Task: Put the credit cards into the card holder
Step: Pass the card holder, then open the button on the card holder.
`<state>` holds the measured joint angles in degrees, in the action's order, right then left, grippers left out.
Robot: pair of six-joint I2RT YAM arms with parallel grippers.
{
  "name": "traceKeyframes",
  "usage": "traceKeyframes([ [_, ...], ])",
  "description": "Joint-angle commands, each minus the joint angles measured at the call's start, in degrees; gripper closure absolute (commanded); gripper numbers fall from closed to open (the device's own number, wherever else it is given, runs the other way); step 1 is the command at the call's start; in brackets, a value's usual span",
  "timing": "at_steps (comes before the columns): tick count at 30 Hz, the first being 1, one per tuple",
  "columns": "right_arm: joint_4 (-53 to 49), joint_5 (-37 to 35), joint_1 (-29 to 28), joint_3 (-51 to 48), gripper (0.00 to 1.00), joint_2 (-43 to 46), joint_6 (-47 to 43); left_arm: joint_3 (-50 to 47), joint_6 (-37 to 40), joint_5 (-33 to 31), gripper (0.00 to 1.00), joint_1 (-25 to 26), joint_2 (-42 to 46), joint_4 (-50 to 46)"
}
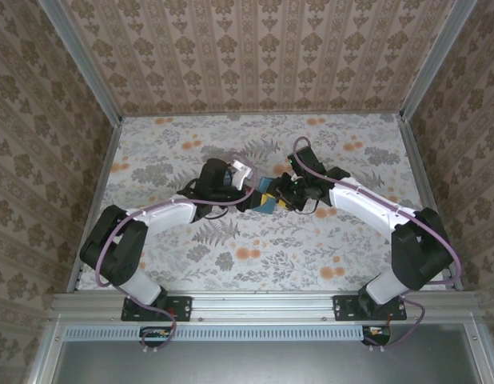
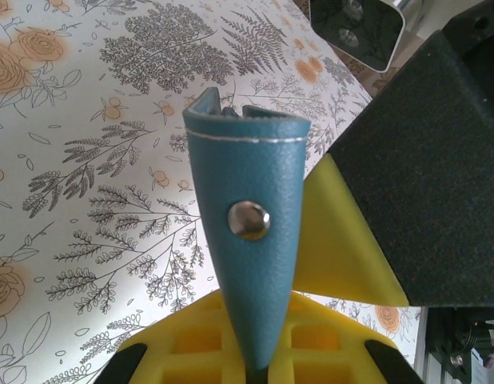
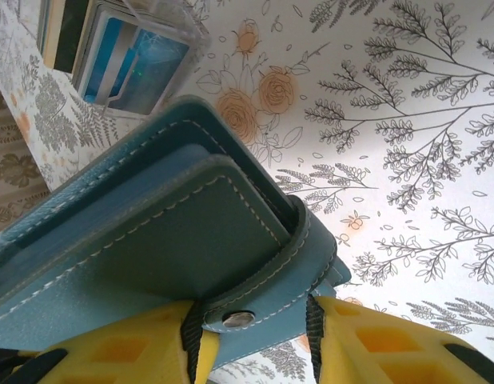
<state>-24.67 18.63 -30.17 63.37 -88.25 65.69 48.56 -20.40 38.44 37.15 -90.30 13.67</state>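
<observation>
**A:** Where is the card holder?

**B:** The teal card holder (image 1: 265,200) is at the middle of the floral table (image 1: 191,256), held between the two arms.

**A:** And the grippers?

**B:** The left gripper (image 2: 255,332) has its yellow fingers clamped on one end. The stitched fold and a metal snap (image 2: 248,220) face its wrist camera. The right gripper (image 3: 251,340) is part open around the snap tab, and the inner flap shows.

**A:** The cards?

**B:** Credit cards (image 3: 123,60), blue among them, stand in a clear card stand (image 3: 163,20) on the table beyond the holder.
</observation>
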Motion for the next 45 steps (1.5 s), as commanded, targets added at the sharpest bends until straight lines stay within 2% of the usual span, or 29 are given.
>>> traceKeyframes([
  [1,-0.2,2.6,-0.8,0.1,0.56,-1.1,6.5,2.6,-0.8,2.2,1.00,1.2,0.9,8.2],
  [4,-2.4,1.0,-0.8,-0.1,0.58,-1.7,8.2,2.3,-2.2,2.6,1.00,1.1,0.6,9.5],
  [6,-2.8,-0.4,-0.9,-0.7,0.69,-2.0,10.5,2.8,-2.9,4.7,1.00,1.2,0.4,9.7],
  [8,-0.6,-1.4,-0.9,-2.6,0.72,-1.6,13.0,2.0,-4.1,5.3,1.00,1.2,0.4,12.1],
  [9,1.1,-1.1,-0.8,-3.5,0.71,-1.5,14.3,1.7,-4.8,5.2,1.00,1.1,0.2,13.0],
  [11,4.3,-0.3,-0.7,-4.9,0.63,-0.8,16.9,1.7,-6.2,5.2,1.00,1.0,0.1,13.2],
  [14,4.5,-1.7,-0.7,-4.9,0.58,0.6,18.2,1.3,-6.1,5.6,1.00,1.3,0.2,13.1],
  [17,3.9,-3.6,-0.2,-5.4,0.58,1.8,19.0,1.1,-5.8,5.6,1.00,1.3,0.0,12.0],
  [28,5.6,-2.9,-0.1,-6.7,0.59,1.7,20.5,0.4,-7.2,4.9,1.00,1.6,0.9,11.7],
  [30,5.7,-3.7,-0.1,-7.6,0.57,1.5,21.4,0.3,-9.1,5.8,1.00,1.4,0.0,13.6],
  [34,7.6,-4.5,0.0,-8.4,0.57,0.8,23.1,-1.9,-19.6,6.5,1.00,0.7,-1.3,25.0],
  [37,11.0,-5.1,0.0,-9.9,0.63,0.4,25.7,-1.6,-24.6,8.3,1.00,0.9,-3.3,31.1],
  [40,17.6,-4.5,0.3,-11.9,0.75,-0.4,30.2,-2.0,-27.5,7.5,1.00,1.1,-4.6,33.5],
  [45,18.2,-5.8,0.4,-11.0,0.77,-1.5,30.8,-3.1,-30.8,7.7,1.00,1.8,-6.4,38.6],
])
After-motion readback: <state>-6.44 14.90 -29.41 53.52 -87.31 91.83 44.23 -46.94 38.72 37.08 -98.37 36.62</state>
